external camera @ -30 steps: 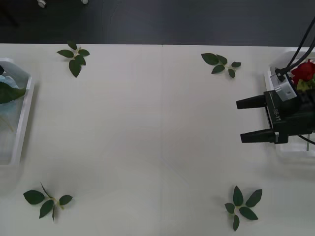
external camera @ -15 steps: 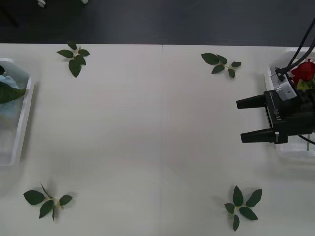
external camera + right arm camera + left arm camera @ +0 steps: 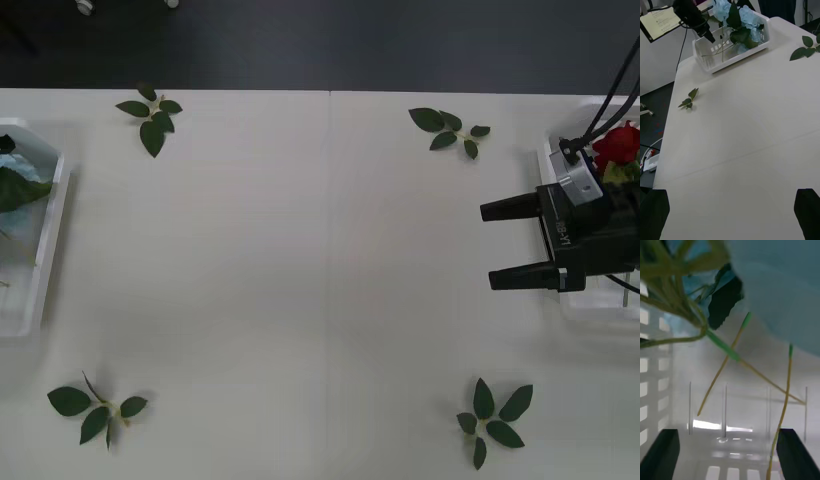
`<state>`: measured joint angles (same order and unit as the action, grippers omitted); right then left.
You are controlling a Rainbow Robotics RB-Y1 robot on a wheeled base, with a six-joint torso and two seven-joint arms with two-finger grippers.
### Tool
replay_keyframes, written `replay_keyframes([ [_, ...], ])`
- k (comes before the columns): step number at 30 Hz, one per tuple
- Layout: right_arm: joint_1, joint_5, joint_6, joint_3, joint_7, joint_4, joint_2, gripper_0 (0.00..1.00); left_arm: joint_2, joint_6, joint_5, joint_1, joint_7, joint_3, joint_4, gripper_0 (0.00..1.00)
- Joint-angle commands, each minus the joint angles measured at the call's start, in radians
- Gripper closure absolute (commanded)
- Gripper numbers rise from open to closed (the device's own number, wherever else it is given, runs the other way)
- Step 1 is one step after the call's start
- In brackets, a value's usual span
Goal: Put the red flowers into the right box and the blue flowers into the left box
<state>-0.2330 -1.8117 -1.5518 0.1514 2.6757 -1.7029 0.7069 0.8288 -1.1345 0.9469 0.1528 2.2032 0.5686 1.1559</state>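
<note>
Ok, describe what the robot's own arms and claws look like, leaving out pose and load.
The right claw is black, with two tapering pointed fingers on a blocky black body that bears small white lettering. A grey block sits on top of it, and black cables run up from it. The left claw has black fingers too, and its dark arm trails a black cable.

Table centre bare; wide free passage between left box and right box. Obstacles at the margins: leaf sprigs far-left, far-right, near-left, near-right. Right gripper, fingers apart, stands before the right box. Left box crowded: blue flowers and crossing stems fill its interior.
</note>
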Motion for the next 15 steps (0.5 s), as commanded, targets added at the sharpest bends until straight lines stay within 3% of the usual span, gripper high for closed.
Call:
replay_keyframes([
  [1,-0.012,-0.011,0.009,0.008,0.030,-0.015,0.016,0.02,0.023,0.009,0.059,-0.091,-0.094,0.016,0.154,0.11],
  [7,-0.012,-0.011,0.009,0.008,0.030,-0.015,0.016,0.02,0.023,0.009,0.182,-0.226,-0.097,0.040,0.354,0.00],
  [15,-0.012,-0.011,0.009,0.008,0.030,-0.015,0.016,0.02,0.023,-0.039,0.314,-0.325,-0.092,0.100,0.499,0.00],
])
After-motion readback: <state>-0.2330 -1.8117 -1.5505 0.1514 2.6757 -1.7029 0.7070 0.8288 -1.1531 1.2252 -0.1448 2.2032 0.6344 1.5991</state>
